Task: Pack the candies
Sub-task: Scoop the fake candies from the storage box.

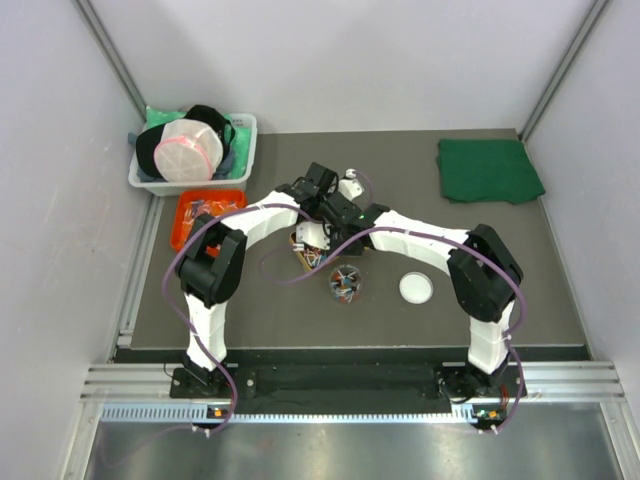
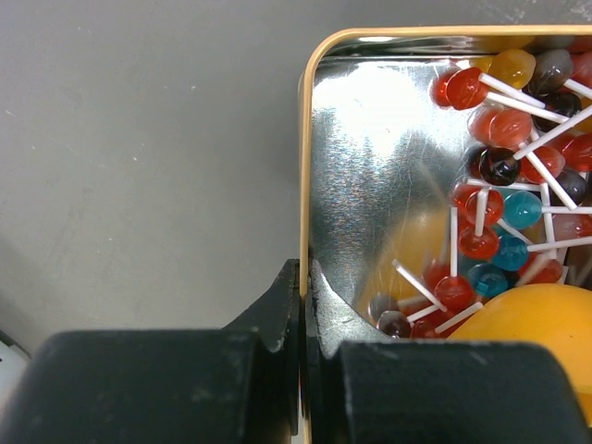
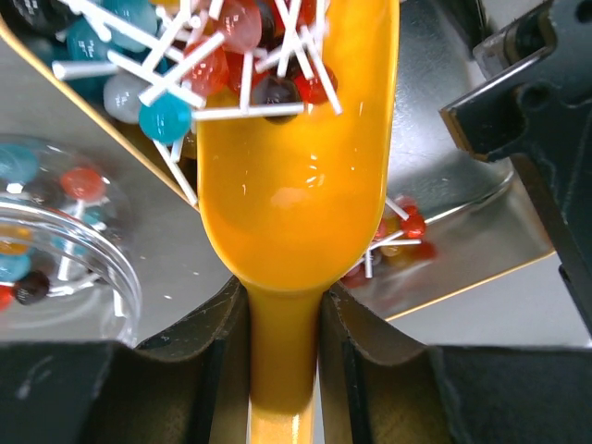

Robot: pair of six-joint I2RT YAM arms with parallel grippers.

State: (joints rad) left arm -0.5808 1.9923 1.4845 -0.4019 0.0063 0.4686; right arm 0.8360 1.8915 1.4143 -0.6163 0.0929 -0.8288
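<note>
The candies (image 2: 490,213) are tiny lollipops on white sticks, in red, blue, dark and orange, piled in a shiny metal tin with an orange rim (image 2: 302,139). My left gripper (image 2: 302,277) is shut on the tin's side wall. My right gripper (image 3: 285,296) is shut on the handle of the orange scoop (image 3: 296,185). The scoop's bowl reaches into the tin, with several candies (image 3: 231,46) at its front. The scoop also shows in the left wrist view (image 2: 546,324). A clear round jar (image 3: 55,240) holding a few candies stands beside the tin (image 1: 308,250); it also shows in the top view (image 1: 345,283).
A white round lid (image 1: 415,288) lies right of the jar. An orange tray (image 1: 205,215) and a white bin (image 1: 195,150) of items stand at the back left. A folded green cloth (image 1: 487,168) lies at the back right.
</note>
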